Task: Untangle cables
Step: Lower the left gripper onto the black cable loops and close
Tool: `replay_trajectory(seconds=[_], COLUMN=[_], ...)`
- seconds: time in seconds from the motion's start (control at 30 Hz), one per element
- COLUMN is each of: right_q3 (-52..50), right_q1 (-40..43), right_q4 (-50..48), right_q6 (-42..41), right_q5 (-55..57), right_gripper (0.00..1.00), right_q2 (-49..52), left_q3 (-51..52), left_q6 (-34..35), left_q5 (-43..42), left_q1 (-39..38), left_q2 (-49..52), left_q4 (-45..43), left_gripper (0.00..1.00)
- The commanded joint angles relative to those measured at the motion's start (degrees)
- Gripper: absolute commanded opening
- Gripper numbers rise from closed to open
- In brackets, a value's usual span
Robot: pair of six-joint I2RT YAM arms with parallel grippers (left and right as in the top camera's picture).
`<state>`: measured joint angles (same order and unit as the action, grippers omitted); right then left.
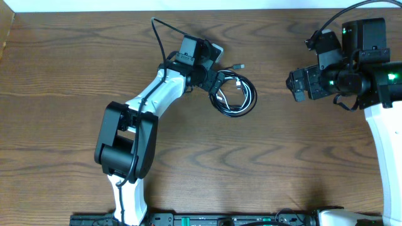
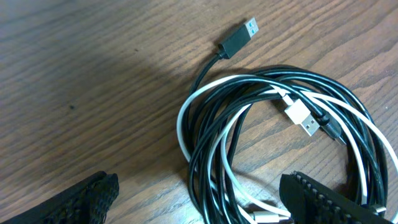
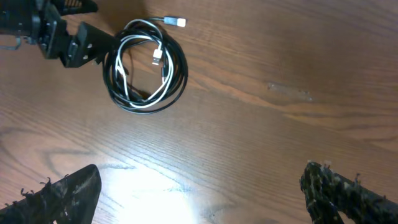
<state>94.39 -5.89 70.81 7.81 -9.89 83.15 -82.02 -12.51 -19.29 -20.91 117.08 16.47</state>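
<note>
A black cable (image 1: 250, 105) and a white cable (image 1: 233, 87) lie coiled together in one tangled ring on the wooden table. In the left wrist view the black cable (image 2: 205, 155) loops around the white cable (image 2: 181, 124), with a black USB plug (image 2: 239, 37) lying free and a white plug (image 2: 303, 118) inside the ring. My left gripper (image 2: 199, 202) is open, its fingers straddling the coil's near side just above it. The coil also shows in the right wrist view (image 3: 180, 74). My right gripper (image 3: 199, 193) is open and empty, far right of the coil.
The wooden table (image 1: 282, 157) spreads around the coil. The left arm (image 1: 151, 103) reaches in from the lower left. The right arm (image 1: 352, 69) sits at the far right edge.
</note>
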Motion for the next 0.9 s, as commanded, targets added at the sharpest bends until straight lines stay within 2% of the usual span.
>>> replay_trajectory(seconds=[0.0,0.23,0.5,0.63,0.87], right_q3=[0.17,0.17,0.17,0.15,0.15], right_q1=[0.15,-0.33,-0.33,-0.33,-0.35], right_q4=[0.63,1.18,1.92,2.10,2.21], right_q6=[0.61,0.59,0.61,0.61,0.39], right_q5=[-1.46,-1.90,-2.54,-2.54,-2.54], right_gripper=[0.99,0.99,0.99,0.99,0.99], right_q2=[-0.35,-0.46,-0.81,-0.87,-0.98], left_q3=[-1.40,-1.38,-1.38,-1.38,-1.38], left_q6=[-0.76,-0.76,-0.76,-0.76,-0.39], left_q5=[-2.86,-4.31,-4.28,-4.28,-4.31], left_q1=[-0.07,-0.09,-0.09,-0.09,-0.07], left_q2=[1.51,3.50,3.65,3.74,5.75], left_q4=[-0.33,-0.31,-0.20,-0.20,0.17], left_gripper=[0.88,0.81,0.79,0.73,0.73])
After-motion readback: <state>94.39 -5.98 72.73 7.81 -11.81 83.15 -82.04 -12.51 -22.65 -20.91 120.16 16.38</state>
